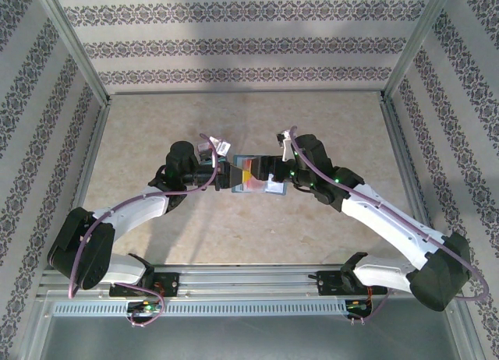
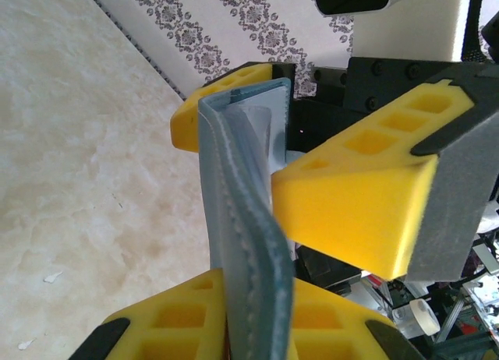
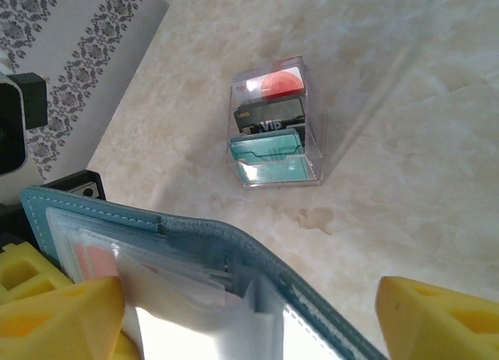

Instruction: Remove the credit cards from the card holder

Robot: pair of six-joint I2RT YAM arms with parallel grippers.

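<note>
The card holder (image 1: 253, 177) hangs in the air over the middle of the bench (image 1: 234, 126), strung between the two arms. The left claw (image 2: 257, 298) is clamped narrow on one edge of it. The right claw (image 3: 249, 313) stands wide, its yellow fingers (image 3: 54, 305) straddling the open panel with nothing gripped. A pinkish card (image 3: 93, 260) sits behind the clear pocket window, not yet out. Down on the bench a clear box (image 3: 316, 134) holds the white card with the red circle (image 3: 273, 83) and two others. Here's the danger: that holder is soft and held by one edge alone. If the right claw closes on pocket and card together, the pull likely drags the holder out of the left claw. A shallow pinch could slide off the slick plastic, or drop the card short of the box.
</note>
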